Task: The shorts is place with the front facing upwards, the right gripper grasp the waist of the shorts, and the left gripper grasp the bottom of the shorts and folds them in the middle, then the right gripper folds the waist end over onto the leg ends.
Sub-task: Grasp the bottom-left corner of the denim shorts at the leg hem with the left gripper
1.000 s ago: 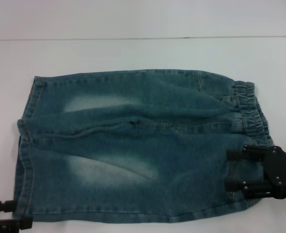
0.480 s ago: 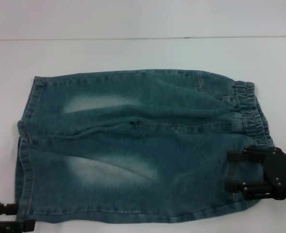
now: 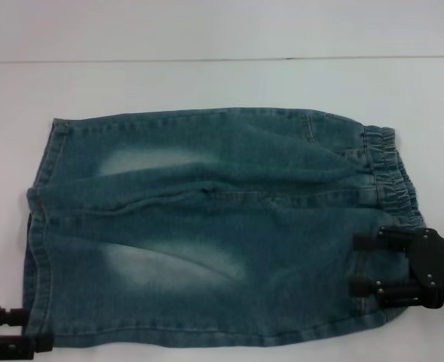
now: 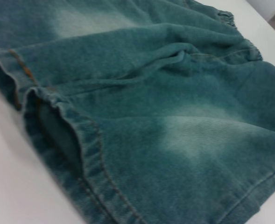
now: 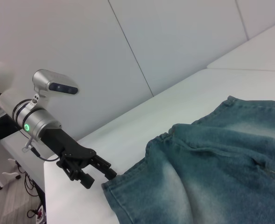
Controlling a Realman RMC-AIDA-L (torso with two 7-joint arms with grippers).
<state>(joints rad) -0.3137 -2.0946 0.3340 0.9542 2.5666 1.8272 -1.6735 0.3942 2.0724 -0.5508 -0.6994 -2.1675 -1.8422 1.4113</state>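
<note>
Blue denim shorts [image 3: 206,226] lie flat on the white table, front up. The elastic waist [image 3: 391,177] is at the right and the leg hems [image 3: 37,249] are at the left. My right gripper [image 3: 357,264] is open over the near corner of the waist, fingers pointing left. Just off the near leg's hem corner, my left gripper [image 3: 37,329] is open at the table's near left; it also shows in the right wrist view [image 5: 102,175]. The left wrist view looks closely at the leg hem [image 4: 90,154].
The white table [image 3: 206,83] extends beyond the shorts on the far side and to the right. In the right wrist view, a white wall stands past the table's edge [image 5: 72,205] behind the left arm [image 5: 39,123].
My left gripper moved down slightly at the hem corner. The right gripper and the shorts have not visibly moved.
</note>
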